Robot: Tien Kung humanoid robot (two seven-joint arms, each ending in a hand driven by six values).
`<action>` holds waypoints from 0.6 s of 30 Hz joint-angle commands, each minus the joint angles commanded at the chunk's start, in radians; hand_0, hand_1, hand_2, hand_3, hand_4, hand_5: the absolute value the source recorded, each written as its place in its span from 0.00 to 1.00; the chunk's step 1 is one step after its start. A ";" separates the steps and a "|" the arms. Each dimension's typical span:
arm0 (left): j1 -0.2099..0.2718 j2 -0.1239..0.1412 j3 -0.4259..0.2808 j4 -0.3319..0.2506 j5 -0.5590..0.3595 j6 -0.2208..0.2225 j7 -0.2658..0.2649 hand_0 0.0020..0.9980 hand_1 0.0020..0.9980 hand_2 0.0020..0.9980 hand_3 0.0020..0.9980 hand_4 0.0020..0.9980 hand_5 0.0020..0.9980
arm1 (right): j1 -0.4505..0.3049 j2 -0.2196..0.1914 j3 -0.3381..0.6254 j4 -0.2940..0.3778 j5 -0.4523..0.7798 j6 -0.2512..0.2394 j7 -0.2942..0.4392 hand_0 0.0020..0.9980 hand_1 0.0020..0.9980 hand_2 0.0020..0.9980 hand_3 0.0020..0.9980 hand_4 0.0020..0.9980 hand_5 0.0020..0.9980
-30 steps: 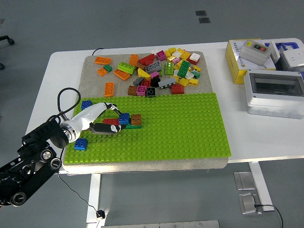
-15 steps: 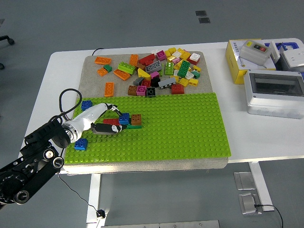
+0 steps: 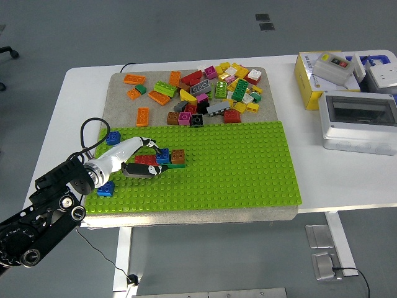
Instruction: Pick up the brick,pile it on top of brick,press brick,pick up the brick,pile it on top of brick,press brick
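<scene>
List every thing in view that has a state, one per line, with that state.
left hand: fingers curled onto the small brick stack
brick stack: red, blue and brown bricks pressed onto the baseplate, green brick at the front
green baseplate: flat on the mat, mostly bare
two blue bricks: apart from the stack, at the baseplate's left edge
loose brick pile: scattered on the mat, untouched
grey box: lid closed

Partly hidden under the white-and-black left robot hand (image 3: 138, 159): a red brick (image 3: 145, 159) and the near end of a small stack of blue, brown and green bricks (image 3: 170, 158), so grasp or mere touch cannot be told. Cut off by the right edge: the grey plastic enclosure box (image 3: 358, 123) and the white desk (image 3: 347, 174). Too small to tell apart: the bricks overlapping in the loose multicoloured heap (image 3: 214, 93).
</scene>
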 joint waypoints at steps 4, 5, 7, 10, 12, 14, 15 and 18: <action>-0.002 -0.004 0.003 0.002 -0.002 0.001 -0.002 1.00 0.97 0.94 0.67 0.79 0.49 | 0.000 0.000 -0.001 0.000 0.000 0.000 0.000 0.73 0.66 0.64 0.83 0.65 1.00; -0.002 -0.005 0.003 0.003 -0.002 0.001 -0.002 1.00 0.97 0.94 0.67 0.79 0.49 | 0.000 0.000 -0.001 0.000 0.000 0.000 0.000 0.73 0.66 0.64 0.83 0.65 1.00; -0.003 -0.008 0.003 0.006 -0.003 0.002 -0.003 1.00 0.97 0.94 0.67 0.79 0.49 | 0.000 0.001 -0.001 0.000 0.000 0.000 0.001 0.73 0.66 0.64 0.83 0.65 1.00; -0.005 -0.011 0.004 0.008 -0.003 0.002 -0.004 1.00 0.97 0.94 0.67 0.79 0.49 | 0.000 0.001 -0.001 0.000 0.000 0.000 0.001 0.73 0.66 0.64 0.83 0.65 1.00; -0.005 -0.013 0.005 0.009 -0.003 0.002 -0.004 1.00 0.97 0.94 0.67 0.79 0.49 | 0.000 0.001 -0.001 0.000 0.000 0.000 0.001 0.73 0.66 0.64 0.83 0.65 1.00; -0.005 -0.014 0.004 0.010 -0.003 0.002 -0.004 1.00 0.97 0.94 0.67 0.79 0.49 | 0.000 0.001 0.000 0.000 -0.001 0.000 0.001 0.73 0.66 0.64 0.83 0.65 1.00; -0.006 -0.015 0.004 0.011 -0.003 0.002 -0.004 1.00 0.97 0.94 0.67 0.79 0.49 | 0.000 0.001 0.000 0.000 -0.001 0.000 0.001 0.73 0.66 0.64 0.83 0.65 1.00; -0.006 -0.018 0.004 0.012 -0.003 0.002 -0.005 1.00 0.97 0.94 0.67 0.79 0.49 | 0.000 0.002 0.000 0.000 -0.001 0.000 0.002 0.73 0.66 0.64 0.83 0.65 1.00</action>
